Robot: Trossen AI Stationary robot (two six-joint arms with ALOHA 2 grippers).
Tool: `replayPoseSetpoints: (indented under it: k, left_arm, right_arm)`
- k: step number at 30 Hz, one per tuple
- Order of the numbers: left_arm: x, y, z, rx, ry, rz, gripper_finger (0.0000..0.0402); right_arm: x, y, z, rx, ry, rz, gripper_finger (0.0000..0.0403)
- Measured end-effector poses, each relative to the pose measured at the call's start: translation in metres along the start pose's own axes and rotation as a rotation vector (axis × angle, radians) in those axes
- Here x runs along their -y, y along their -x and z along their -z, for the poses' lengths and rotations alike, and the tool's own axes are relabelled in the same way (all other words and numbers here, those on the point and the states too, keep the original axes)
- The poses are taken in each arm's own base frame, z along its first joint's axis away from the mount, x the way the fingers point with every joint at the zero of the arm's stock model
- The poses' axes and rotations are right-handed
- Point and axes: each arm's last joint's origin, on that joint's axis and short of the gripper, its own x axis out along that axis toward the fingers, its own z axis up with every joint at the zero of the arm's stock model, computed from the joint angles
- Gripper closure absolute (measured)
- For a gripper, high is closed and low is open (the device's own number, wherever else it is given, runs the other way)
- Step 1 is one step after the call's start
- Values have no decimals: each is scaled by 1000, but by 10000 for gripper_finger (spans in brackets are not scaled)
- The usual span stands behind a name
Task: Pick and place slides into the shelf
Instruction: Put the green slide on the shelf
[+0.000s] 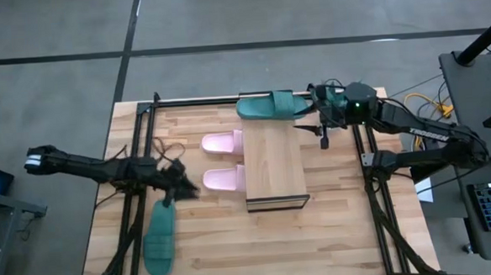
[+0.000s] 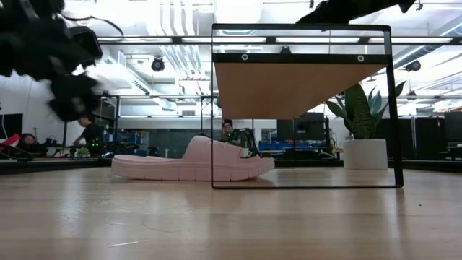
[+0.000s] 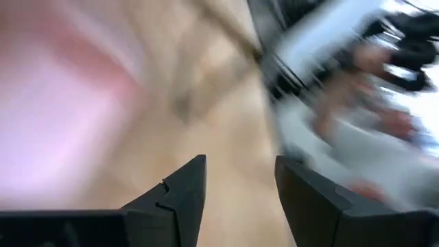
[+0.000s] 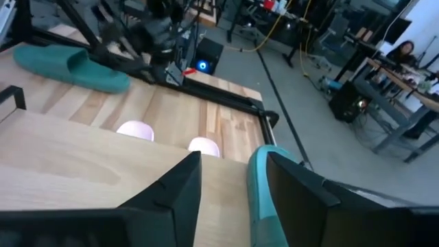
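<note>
Fingers, right: right gripper point(image 4: 230, 199) is spread apart with nothing pinched; the edge of a teal slide point(image 4: 260, 199) shows in the gap, but whether the fingers touch it I can't tell.
Fingers, left: left gripper point(image 3: 240, 199) is parted too, nothing between the fingers, blurry desk and a pink smear beyond them.
Teal slide, far: teal slide point(image 1: 273, 105) lies at the far end of the shelf point(image 1: 274, 165), just beside the right gripper point(image 1: 322, 117).
Teal slide, near: other teal slide point(image 1: 160, 239) is on the desk point(image 1: 335, 234) near the front left, well apart from the shelf, lying lengthwise right in front of the left gripper point(image 1: 179, 185).
Pink slides: two pink slides point(image 1: 222, 142) point(image 1: 224, 180) lie side by side, tucked partly under the shelf's left edge with their ends sticking out.
Low view: one pink slide point(image 2: 191, 162) sits flat on the desk, running in past the shelf's black frame point(image 2: 390, 108).
Shelf: middle of the desk, plank top bare except for the teal slide at its far end.
</note>
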Motion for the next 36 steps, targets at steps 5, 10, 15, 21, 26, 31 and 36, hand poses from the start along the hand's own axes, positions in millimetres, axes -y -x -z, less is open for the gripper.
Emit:
replayPoseSetpoints:
  k: [5,10,15,21,26,31,36]
  left_arm:
    - [21,-6,-2,-291,273,173,242]
    - [28,-7,6,-572,504,24,242]
    - [30,-3,16,-745,595,-201,242]
    - [30,-11,24,-780,589,-293,242]
    - [32,-16,37,-914,698,-352,242]
    - [32,-23,41,-927,697,-355,242]
    - [26,-27,46,-951,669,-385,242]
  right_arm:
    - [0,-11,6,-37,-14,-20,250]
    - [1,-22,13,-75,-27,-39,248]
    - [1,-31,19,-107,-37,-55,252]
    - [1,-38,23,-127,-44,-65,249]
    - [1,-38,23,-130,-44,-66,249]
    - [1,-37,23,-125,-43,-64,255]
    - [1,-37,23,-129,-45,-66,253]
